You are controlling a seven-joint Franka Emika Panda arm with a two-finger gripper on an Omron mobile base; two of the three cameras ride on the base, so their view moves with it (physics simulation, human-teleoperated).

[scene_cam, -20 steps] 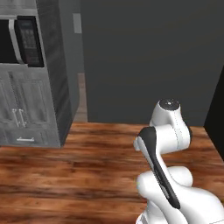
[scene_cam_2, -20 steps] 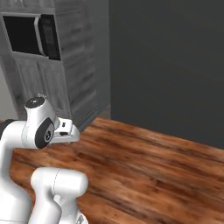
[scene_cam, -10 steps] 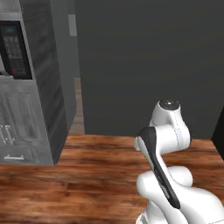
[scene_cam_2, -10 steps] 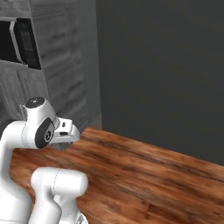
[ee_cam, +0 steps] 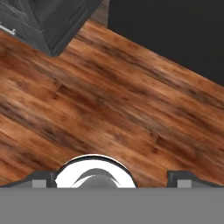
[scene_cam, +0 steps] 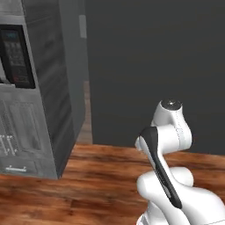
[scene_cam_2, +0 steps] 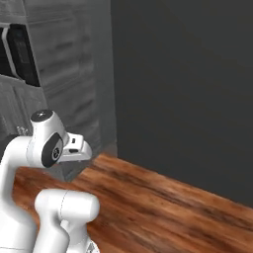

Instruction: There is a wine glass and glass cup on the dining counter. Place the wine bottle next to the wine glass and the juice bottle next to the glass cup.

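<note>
Reddish-brown plank wood floor point(ee_cam: 109, 100) beneath my folded white arm point(scene_cam: 169, 145). Tall grey wood-grain cabinet point(scene_cam: 52, 88) with black built-in microwave point(scene_cam: 16, 57), beside dark grey wall point(scene_cam_2: 188, 89). My jaws: spread wide, holding nothing. Bottles, glasses: whereabouts cannot be told.

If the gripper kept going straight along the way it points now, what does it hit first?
Most likely the wooden floor. The open gripper looks down on bare planks, with nothing between; the grey cabinet lies off to one side.
</note>
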